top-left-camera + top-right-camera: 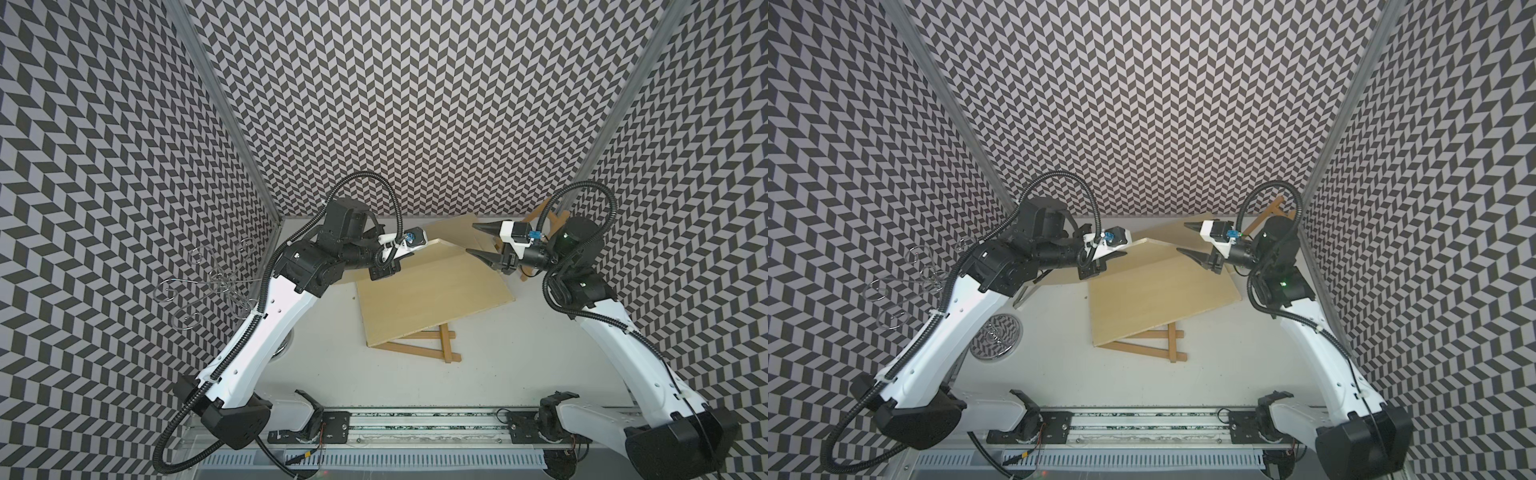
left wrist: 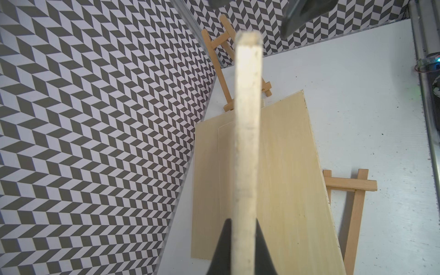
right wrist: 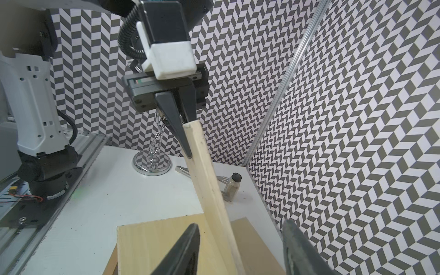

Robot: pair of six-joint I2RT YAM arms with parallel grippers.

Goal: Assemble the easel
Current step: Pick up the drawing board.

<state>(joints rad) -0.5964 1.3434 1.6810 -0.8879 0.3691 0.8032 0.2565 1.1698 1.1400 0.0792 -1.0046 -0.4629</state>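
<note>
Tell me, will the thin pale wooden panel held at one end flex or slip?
The thin pale wooden panel is probably stiff: its edge looks straight. The left gripper's jaws pinch only one end, so it may pivot or slip.

A lab test cell: chevron-patterned walls (image 1: 415,104) enclose a white table (image 1: 415,382) and mounting rail (image 1: 415,420).

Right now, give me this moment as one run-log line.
left gripper: shut on wood panel edge | right gripper: open, straddling same panel | easel frame: lying under second panel

pale wood panel (image 2: 247,142) lifted, seen edge-on; second panel (image 1: 432,295) tilted over flat easel frame (image 2: 350,185); spare easel frame (image 2: 220,78) propped at back wall
</note>
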